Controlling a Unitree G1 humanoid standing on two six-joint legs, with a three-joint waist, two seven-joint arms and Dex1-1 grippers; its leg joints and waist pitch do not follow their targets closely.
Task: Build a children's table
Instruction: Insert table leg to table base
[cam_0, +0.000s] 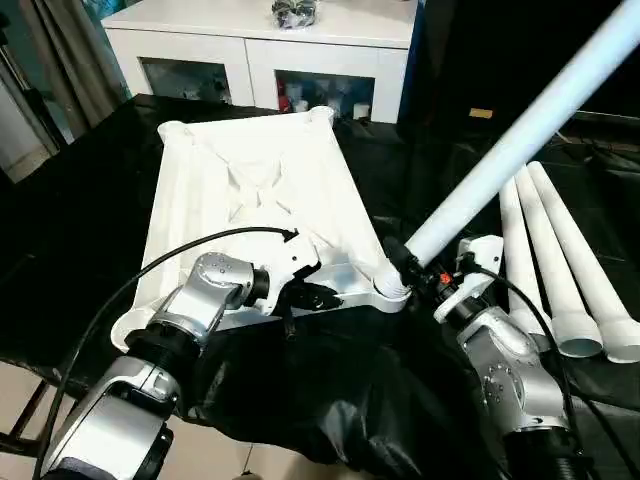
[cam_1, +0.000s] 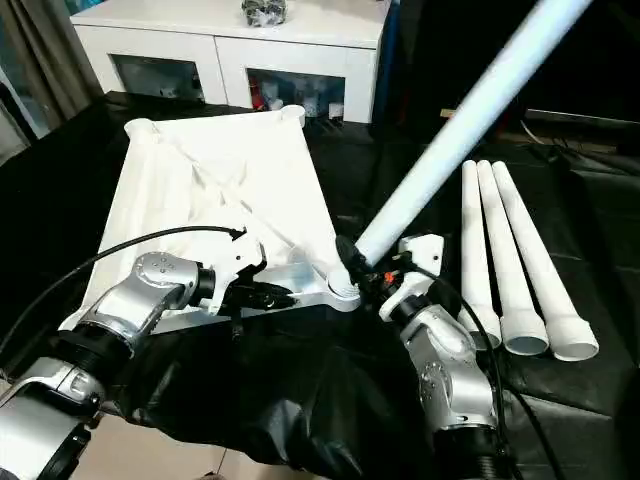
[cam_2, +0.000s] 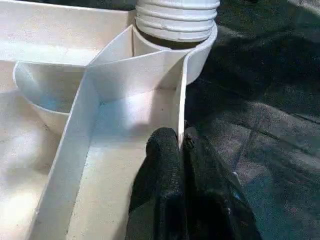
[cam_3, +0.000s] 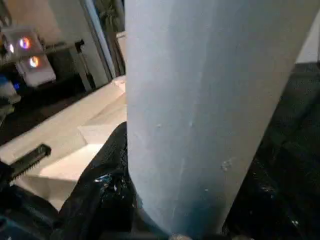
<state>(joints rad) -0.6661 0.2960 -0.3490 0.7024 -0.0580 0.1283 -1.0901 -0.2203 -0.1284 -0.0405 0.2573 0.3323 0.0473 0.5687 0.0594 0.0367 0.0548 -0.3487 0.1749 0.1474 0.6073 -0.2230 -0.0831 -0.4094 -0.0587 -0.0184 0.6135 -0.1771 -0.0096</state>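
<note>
The white tabletop (cam_0: 250, 190) lies underside up on a black cloth, its ribs showing. My left gripper (cam_0: 318, 297) is shut on the thin rim wall (cam_2: 181, 110) of its near edge, close to the near right corner socket (cam_0: 392, 292). A long white leg (cam_0: 520, 140) slants up to the right, with its ribbed end (cam_2: 177, 22) sitting in that socket. My right gripper (cam_0: 408, 262) is shut on the leg just above the socket. In the right wrist view the leg (cam_3: 210, 100) stands beside one black finger (cam_3: 107, 185).
Three more white legs (cam_0: 560, 270) lie side by side on the cloth at the right. A white glass-doored cabinet (cam_0: 260, 40) stands behind the table. The black cloth (cam_0: 330, 400) hangs over the near table edge.
</note>
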